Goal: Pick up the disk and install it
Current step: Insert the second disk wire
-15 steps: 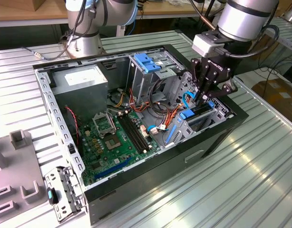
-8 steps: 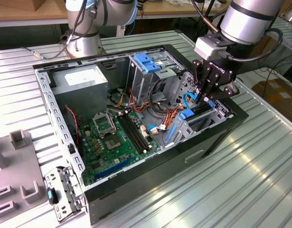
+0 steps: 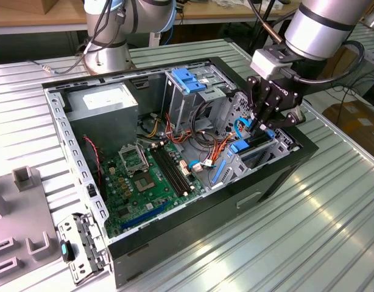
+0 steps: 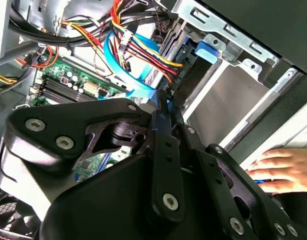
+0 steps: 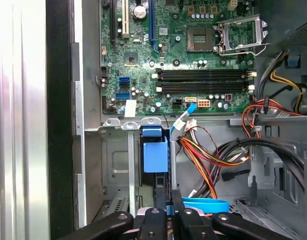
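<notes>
The disk (image 5: 155,151) stands on edge in the drive bay at the case's front corner, and its blue plastic rail faces the first wrist view. In the exterior view the disk (image 3: 248,146) sits low in that bay on the exterior view's right. My gripper (image 3: 267,126) hangs straight above it. Its black fingers (image 5: 160,214) are drawn close together on the disk's thin upper edge. In the second wrist view the gripper (image 4: 163,114) pinches a blue strip, beside a brushed metal bay wall (image 4: 226,97).
Red, yellow and blue cables (image 5: 208,165) crowd the bay's side. The motherboard (image 3: 144,176), a grey power-supply box (image 3: 105,100) and a metal cage with a blue handle (image 3: 187,82) fill the open case. A hand (image 4: 276,169) rests by the case edge. A grey fixture (image 3: 22,213) lies outside.
</notes>
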Available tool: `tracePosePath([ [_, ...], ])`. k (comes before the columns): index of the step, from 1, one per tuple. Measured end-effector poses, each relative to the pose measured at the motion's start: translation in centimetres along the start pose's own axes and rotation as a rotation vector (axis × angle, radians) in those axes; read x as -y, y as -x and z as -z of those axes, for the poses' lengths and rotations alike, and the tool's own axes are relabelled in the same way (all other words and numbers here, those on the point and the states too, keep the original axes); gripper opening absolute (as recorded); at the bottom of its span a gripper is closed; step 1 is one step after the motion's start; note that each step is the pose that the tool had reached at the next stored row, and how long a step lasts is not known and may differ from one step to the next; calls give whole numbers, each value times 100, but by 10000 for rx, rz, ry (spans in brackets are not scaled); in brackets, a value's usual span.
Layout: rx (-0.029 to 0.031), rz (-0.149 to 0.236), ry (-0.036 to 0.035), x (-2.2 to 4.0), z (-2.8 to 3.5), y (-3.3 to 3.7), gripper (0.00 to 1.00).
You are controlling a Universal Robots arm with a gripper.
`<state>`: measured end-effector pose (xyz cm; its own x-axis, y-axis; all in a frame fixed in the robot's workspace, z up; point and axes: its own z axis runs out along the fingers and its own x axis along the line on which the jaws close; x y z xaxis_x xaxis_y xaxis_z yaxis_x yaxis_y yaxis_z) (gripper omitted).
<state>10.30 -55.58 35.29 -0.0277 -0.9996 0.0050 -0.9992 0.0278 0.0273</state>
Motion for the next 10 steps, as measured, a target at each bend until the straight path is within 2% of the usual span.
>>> tracePosePath([
  [4,117,64,-39,-29,-4,-17,16],
  [10,118,90,-47,-30,-4,-40,16],
])
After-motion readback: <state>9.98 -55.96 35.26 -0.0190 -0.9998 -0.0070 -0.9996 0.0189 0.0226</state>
